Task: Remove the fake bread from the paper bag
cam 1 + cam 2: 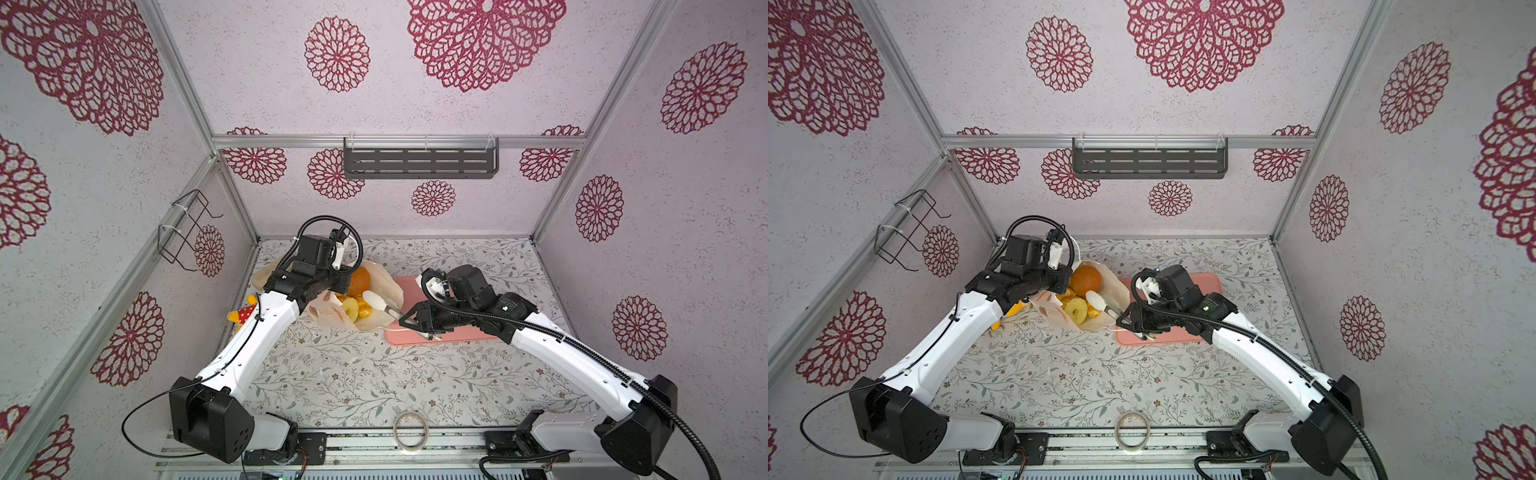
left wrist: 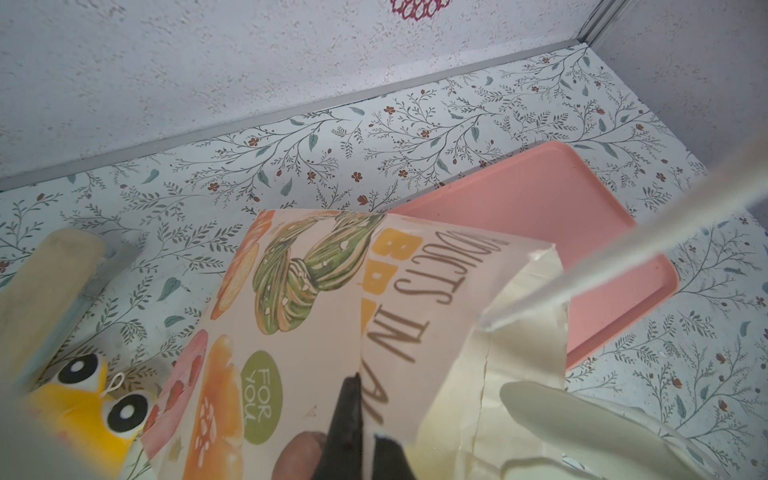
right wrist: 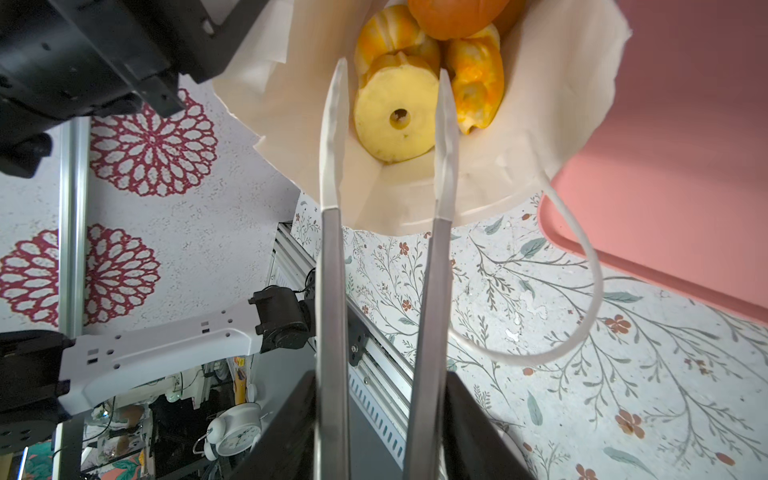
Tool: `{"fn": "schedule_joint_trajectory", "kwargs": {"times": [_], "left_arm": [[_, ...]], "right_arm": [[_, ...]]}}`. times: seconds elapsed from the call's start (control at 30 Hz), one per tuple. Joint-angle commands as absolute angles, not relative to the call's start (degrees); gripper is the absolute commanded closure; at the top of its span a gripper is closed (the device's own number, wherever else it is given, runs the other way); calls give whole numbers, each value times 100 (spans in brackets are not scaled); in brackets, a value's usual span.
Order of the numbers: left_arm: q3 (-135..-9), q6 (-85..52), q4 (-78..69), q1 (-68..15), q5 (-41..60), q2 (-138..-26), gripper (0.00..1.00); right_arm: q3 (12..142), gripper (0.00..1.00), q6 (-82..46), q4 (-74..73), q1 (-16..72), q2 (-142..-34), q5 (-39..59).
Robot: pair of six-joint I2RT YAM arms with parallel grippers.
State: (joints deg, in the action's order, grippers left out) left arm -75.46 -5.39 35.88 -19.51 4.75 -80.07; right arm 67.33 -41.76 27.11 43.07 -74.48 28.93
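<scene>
The paper bag [image 1: 328, 316] [image 1: 1054, 312] lies tilted on the table with its mouth towards the tray. My left gripper [image 2: 363, 415] is shut on its printed wall [image 2: 311, 311]. Inside lie fake bread pieces: a yellow ring [image 1: 350, 309] [image 1: 1077, 309] [image 3: 397, 118], a round orange bun [image 1: 358, 281] [image 1: 1086, 279] [image 3: 457, 16] and orange-yellow loaves [image 3: 478, 79]. My right gripper [image 1: 419, 322] [image 1: 1138, 322] [image 3: 380, 382] holds metal tongs [image 3: 332, 291]. Their white tips [image 3: 446, 137] reach into the bag mouth, one on each side of the ring.
A flat pink tray [image 1: 457, 334] [image 1: 1204, 286] [image 2: 561, 216] [image 3: 685, 166] lies right of the bag. A yellow plush toy [image 1: 245, 313] [image 2: 83, 399] and a beige block [image 2: 45, 282] sit left of it. The bag's cord handle [image 3: 590, 291] loops over the table. A tape roll [image 1: 411, 430] lies at the front edge.
</scene>
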Motion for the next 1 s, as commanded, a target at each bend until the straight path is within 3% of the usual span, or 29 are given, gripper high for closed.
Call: {"fn": "schedule_joint_trajectory", "kwargs": {"times": [0.0, 0.47, 0.97], "left_arm": [[-7491, -552, 3298, -2029, 554, -7823, 100], [-7417, -593, 3205, -2068, 656, -7774, 100], [-7400, -573, 3158, -2073, 778, -7802, 100]], "right_arm": [[6659, 53, -4674, 1868, 4354, -7438, 2701], [6864, 53, -5054, 1097, 4345, -8344, 2500], [7083, 34, -5229, 674, 4273, -8871, 2309]]}}
